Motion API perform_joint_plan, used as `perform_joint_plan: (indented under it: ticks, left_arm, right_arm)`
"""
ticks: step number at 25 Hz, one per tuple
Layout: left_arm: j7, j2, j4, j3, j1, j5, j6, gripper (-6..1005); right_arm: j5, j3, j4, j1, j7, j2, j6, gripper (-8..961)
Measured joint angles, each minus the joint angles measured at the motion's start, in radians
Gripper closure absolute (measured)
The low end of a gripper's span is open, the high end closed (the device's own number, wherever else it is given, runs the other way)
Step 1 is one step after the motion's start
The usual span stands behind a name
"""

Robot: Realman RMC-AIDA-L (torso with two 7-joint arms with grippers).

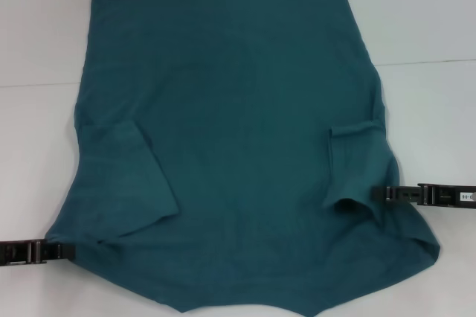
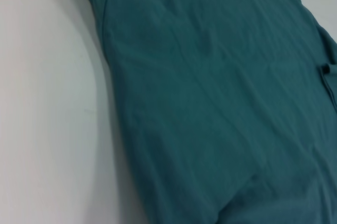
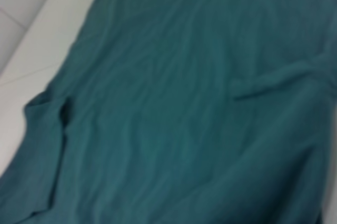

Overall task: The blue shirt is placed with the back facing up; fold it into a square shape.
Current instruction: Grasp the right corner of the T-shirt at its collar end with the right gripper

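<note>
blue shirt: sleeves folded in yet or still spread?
Both sleeves folded in: on the blue shirt, the left sleeve and right sleeve lie over the body; body itself unfolded.

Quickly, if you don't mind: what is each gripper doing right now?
Left gripper: at the blue shirt's near left corner; shut.
Right gripper: at the shirt's right edge by the folded sleeve; open or shut cannot be told.

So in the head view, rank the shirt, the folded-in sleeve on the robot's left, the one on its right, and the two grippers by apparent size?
1. Dark teal-blue cotton shirt.
2. Left folded-in sleeve.
3. Right folded-in sleeve, clearly smaller.
4. Left gripper and right gripper: both cut off by the frame edges, unranked.
</note>
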State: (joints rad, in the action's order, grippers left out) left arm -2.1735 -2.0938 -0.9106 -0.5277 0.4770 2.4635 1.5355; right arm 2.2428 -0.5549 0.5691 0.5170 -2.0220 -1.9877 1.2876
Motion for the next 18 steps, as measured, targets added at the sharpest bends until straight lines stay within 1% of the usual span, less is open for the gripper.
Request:
perform_joint_plan:
  ticks: [10, 14, 18]
  left_arm:
    - [0.002, 0.001, 0.002, 0.0, 0.0, 0.0, -0.008, 997]
    - [0.003, 0.001, 0.003, -0.001, 0.0, 0.0, -0.01, 997]
    - [0.004, 0.001, 0.004, -0.002, 0.001, 0.0, -0.012, 997]
  right_arm:
    - [-0.016, 0.005, 0.0, 0.015, 0.029, -0.008, 0.083, 76]
    - [-0.021, -0.001, 0.0, 0.031, 0.03, -0.016, 0.093, 76]
    - [-0.021, -0.001, 0.0, 0.038, 0.035, -0.019, 0.091, 77]
